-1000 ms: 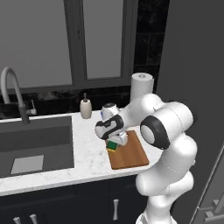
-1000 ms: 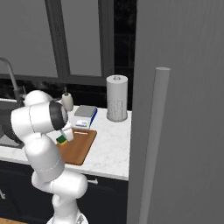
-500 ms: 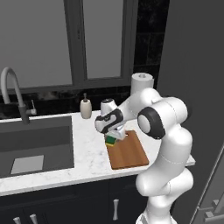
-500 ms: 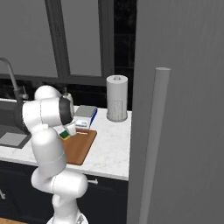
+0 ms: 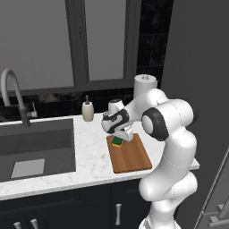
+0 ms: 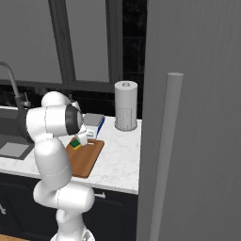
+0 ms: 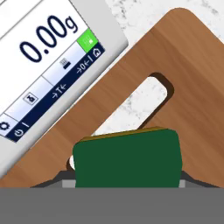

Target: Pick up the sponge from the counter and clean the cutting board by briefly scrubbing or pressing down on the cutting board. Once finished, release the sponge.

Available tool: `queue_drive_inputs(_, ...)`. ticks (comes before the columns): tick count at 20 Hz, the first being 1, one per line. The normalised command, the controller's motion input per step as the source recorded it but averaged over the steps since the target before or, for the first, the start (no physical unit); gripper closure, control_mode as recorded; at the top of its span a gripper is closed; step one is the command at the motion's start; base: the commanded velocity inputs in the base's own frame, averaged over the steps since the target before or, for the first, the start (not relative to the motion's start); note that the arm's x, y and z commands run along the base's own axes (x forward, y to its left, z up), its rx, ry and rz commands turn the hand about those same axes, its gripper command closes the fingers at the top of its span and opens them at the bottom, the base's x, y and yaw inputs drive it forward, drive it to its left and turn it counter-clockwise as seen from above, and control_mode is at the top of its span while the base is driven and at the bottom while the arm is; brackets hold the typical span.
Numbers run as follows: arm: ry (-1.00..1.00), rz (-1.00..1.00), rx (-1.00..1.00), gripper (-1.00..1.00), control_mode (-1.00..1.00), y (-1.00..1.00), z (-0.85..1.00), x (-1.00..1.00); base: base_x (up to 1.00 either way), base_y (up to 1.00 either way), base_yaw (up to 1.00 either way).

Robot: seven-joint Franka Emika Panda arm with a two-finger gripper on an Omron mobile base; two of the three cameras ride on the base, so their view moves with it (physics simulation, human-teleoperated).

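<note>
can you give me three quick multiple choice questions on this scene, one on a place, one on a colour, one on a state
1. Where is the sponge?
A. in the sink
B. over the handle end of the board
C. beside the paper towel roll

2. What colour is the sponge's top?
A. dark green
B. blue
C. red

3. What does the scale read?
A. 5.20g
B. blank
C. 0.00g

Answers:
1 B, the hand view shows the sponge over the board's slot.
2 A, its top face is dark green there.
3 C, the display shows 0.00g.
</note>
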Motion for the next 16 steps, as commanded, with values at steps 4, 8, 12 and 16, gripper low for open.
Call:
queue_drive_inputs(4, 0.00, -0.06, 0.00, 1.00, -1.00, -0.47, -0.13, 0.00, 0.00, 0.00, 0.00)
queue_drive_inputs(8, 0.00, -0.05, 0.00, 1.00, -1.00, -0.43, -0.13, 0.00, 0.00, 0.00, 0.00)
queue_drive_inputs(12, 0.00, -0.05, 0.00, 1.00, -1.00, -0.45, -0.18, 0.00, 0.00, 0.00, 0.00)
queue_drive_inputs(16, 0.00, -0.05, 0.00, 1.00, -1.00, -0.48, -0.20, 0.00, 0.00, 0.00, 0.00)
